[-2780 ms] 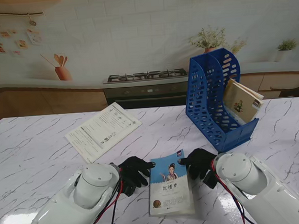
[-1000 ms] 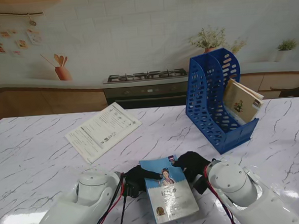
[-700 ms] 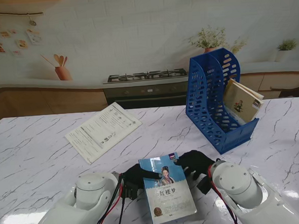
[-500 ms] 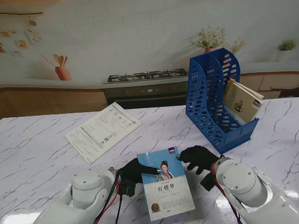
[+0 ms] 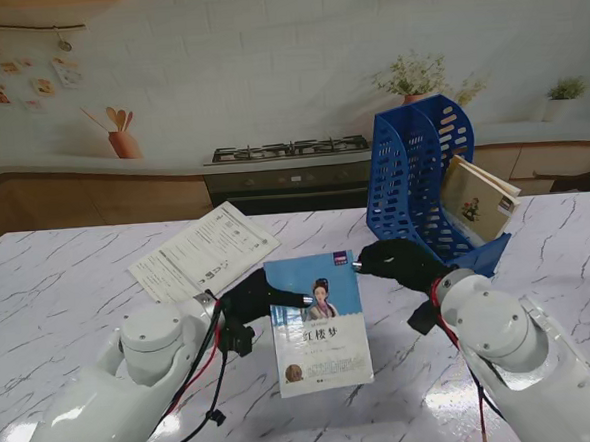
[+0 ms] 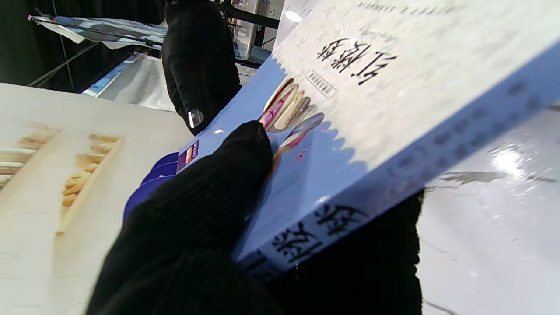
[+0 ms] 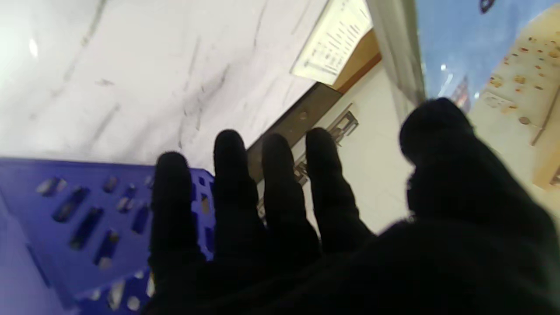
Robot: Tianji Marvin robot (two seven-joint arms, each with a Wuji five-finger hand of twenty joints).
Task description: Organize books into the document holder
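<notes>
A blue-and-white book [image 5: 320, 330] with a woman's portrait hangs tilted up off the marble table [image 5: 59, 296], cover toward me. My left hand [image 5: 250, 299] is shut on its left edge; the left wrist view has the thumb [image 6: 245, 148] on the cover [image 6: 393, 87]. My right hand [image 5: 398, 263] meets the top right corner, thumb [image 7: 433, 131] on the cover and fingers [image 7: 275, 175] stretched out behind. The blue document holder [image 5: 408, 189] [image 7: 65, 210] stands just beyond the right hand, also seen behind its fingers. A tan book [image 5: 479, 202] leans inside it.
A printed paper sheet [image 5: 202, 255] lies on the table beyond my left hand. The holder's open side faces toward me and slightly right. Behind the table's far edge is a wall backdrop with a stove picture [image 5: 286, 151].
The book went from lying flat between both hands to being raised and tipped upright. Both hands rose with it and moved farther from me, toward the holder.
</notes>
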